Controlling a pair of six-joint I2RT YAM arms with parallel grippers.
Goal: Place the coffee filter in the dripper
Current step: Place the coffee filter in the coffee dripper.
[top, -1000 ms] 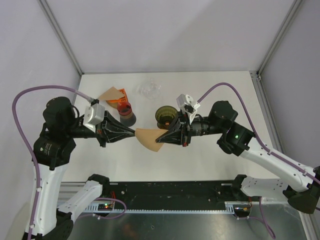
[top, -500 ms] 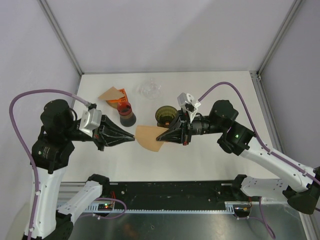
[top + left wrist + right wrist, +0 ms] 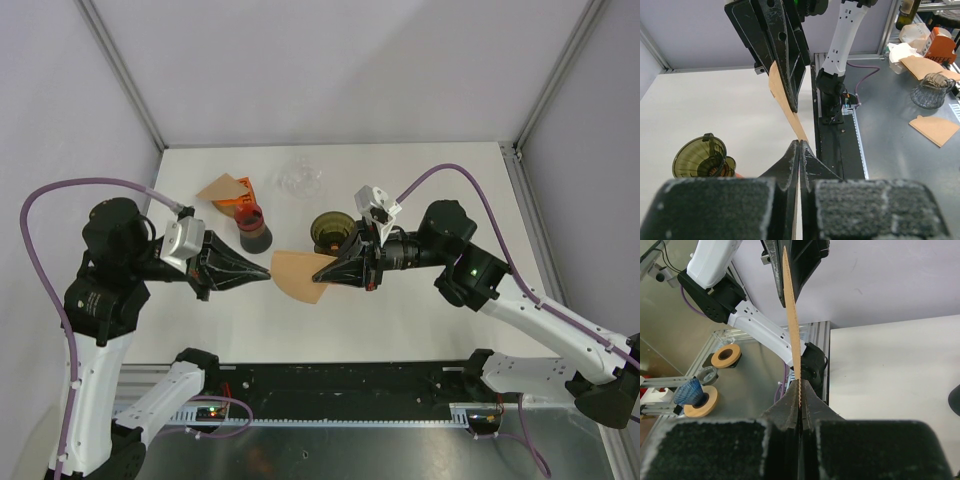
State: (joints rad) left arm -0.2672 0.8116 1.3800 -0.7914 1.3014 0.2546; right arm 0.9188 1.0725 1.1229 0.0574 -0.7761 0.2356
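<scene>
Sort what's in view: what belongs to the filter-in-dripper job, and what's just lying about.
Job: coffee filter, pinched between left pincer and right pincer; dripper.
Lying about: spare filter; orange packet; red-rimmed dark cup; clear glass vessel.

The white table (image 3: 420, 180) carries the dripper (image 3: 327, 227), a dark cup (image 3: 255, 237), spare filters (image 3: 222, 187) and perhaps a glass server (image 3: 299, 181).

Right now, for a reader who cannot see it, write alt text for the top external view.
A flat brown coffee filter is held above a white table, the left fingers pinching one edge and the right fingers the opposite edge. The olive dripper stands on the table just beyond it.
</scene>
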